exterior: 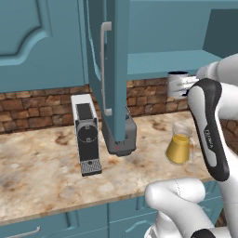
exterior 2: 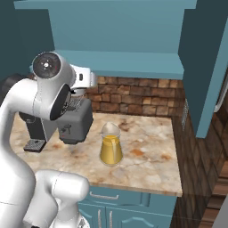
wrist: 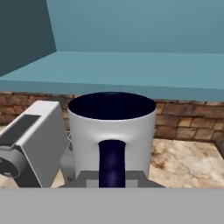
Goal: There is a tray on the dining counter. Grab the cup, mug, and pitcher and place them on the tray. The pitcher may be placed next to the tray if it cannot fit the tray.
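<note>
The light grey mug (exterior: 177,84) with a dark inside hangs in the air above the worktop, level with the open cabinet's shelf. My gripper (exterior: 188,83) is shut on its navy handle (wrist: 112,161), and in the hand view the mug (wrist: 112,127) sits upright right in front of the hand. The glass pitcher (exterior: 179,146) of orange-yellow liquid stands on the marble worktop below and slightly forward of the mug; the pitcher (exterior 2: 110,149) is near the worktop's middle in the right base view. The tray, the cup and the dining counter are out of view.
A white and black coffee machine (exterior: 86,134) stands to the left, beside a grey appliance (exterior: 120,135). An open teal cabinet door (exterior: 109,69) hangs over that appliance. The open cabinet shelf (exterior: 172,61) lies behind the mug, above a brick wall (exterior 2: 138,95).
</note>
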